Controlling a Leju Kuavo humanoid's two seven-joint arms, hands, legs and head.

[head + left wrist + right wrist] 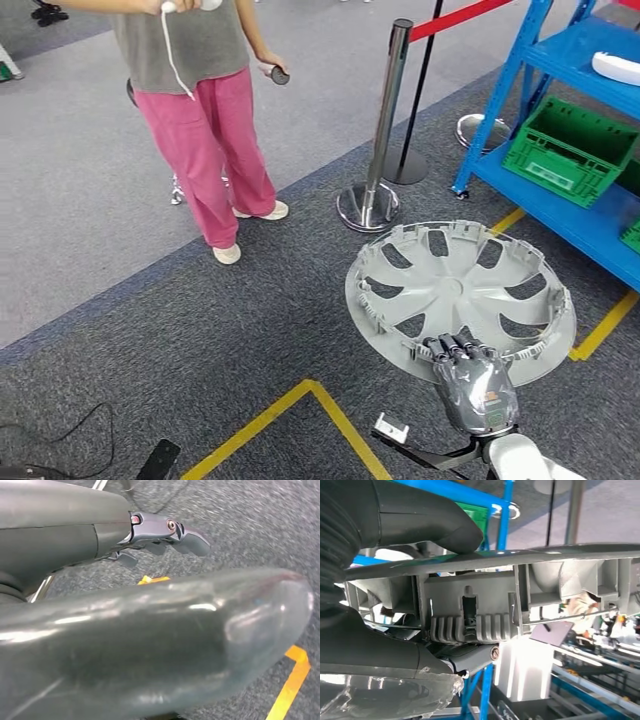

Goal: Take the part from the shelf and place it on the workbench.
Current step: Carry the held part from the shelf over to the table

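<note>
A grey wheel cover (pixel 460 290) is held by the right hand (pixel 472 375) at its near rim, the dark fingers (pixel 453 346) being curled over the edge in the head view. In the right wrist view the rim of the wheel cover (pixel 501 587) is seen clamped between the thick thumb (pixel 425 515) on one face and the fingers (pixel 376 647) on the other. The part is carried roughly flat, with its ribbed inner side up, above the carpet and clear of the shelf.

The left hand (pixel 158 532) is seen in the left wrist view over the carpet, with nothing in it; its dark fingers are stretched out rather than curled, though how far apart they stand cannot be told.

The floor is covered by dark grey carpet (pixel 226 340), marked with yellow tape lines (pixel 302 405). A blue shelf (pixel 573 215) stands to the right, and a green crate (pixel 570 150) rests on its lower level. A chrome barrier post (pixel 381 130) with a red belt (pixel 460 17) is set beyond the wheel cover. A person (pixel 207 110) in pink trousers stands at the upper left on lighter carpet, and a small dark object is held in one hand.
</note>
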